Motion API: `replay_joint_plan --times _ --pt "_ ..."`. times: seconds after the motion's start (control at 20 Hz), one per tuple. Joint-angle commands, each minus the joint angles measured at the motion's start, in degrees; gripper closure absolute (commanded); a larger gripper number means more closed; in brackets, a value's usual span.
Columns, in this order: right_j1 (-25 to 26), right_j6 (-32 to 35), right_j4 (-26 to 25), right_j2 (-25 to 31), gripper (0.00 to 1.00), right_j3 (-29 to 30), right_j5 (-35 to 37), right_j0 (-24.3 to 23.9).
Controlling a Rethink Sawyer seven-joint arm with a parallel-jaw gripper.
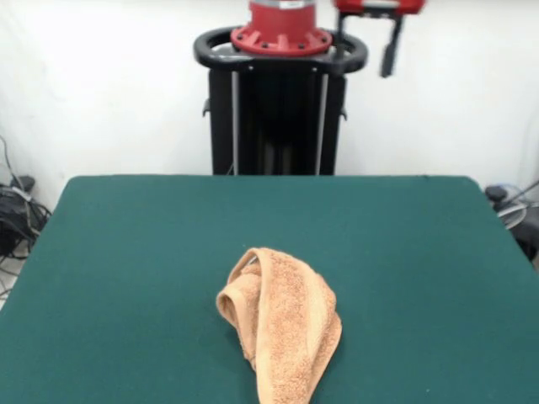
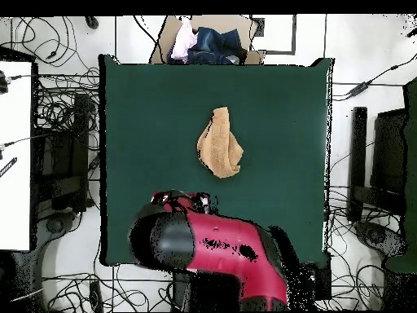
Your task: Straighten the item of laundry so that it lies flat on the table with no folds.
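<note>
Lying bunched on the table (image 1: pixel 126 244), the towel (image 1: pixel 282 324); overhead alone shows a box (image 2: pixel 208 41).

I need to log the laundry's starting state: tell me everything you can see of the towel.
The towel is orange-tan terry cloth, crumpled into a long, folded bundle with a flat woven band running along it. It lies near the middle of the green table, resting only on the tabletop. Nothing else touches it; the arm is drawn back at the robot's side of the table.

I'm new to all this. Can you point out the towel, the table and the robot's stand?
towel (image 1: pixel 286 324): front view, middle of the crumpled cloth.
table (image 1: pixel 126 252): front view, bare green top.
pedestal (image 1: pixel 278 126): front view, black column behind the table.
</note>
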Motion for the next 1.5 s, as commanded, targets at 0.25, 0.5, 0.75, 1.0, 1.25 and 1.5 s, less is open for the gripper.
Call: replay_joint_plan --times 0.25,0.5,0.75,1.0,1.25,1.5 --pt "0.0 1.9 1.3 1.1 0.0 7.8 -0.5 -9.1" --pt "2.1 4.4 1.3 1.0 0.0 8.4 -4.7 -13.6" --pt "6.3 8.5 1.8 1.1 0.0 3.3 -3.6 -15.5" --pt "11.1 10.7 1.9 0.7 0.0 -3.1 -1.2 -17.0" --pt "15.0 10.5 3.6 2.0 0.0 -7.9 -0.9 -18.6" --pt "15.6 9.4 4.7 3.6 0.0 -8.1 -3.1 -19.6"
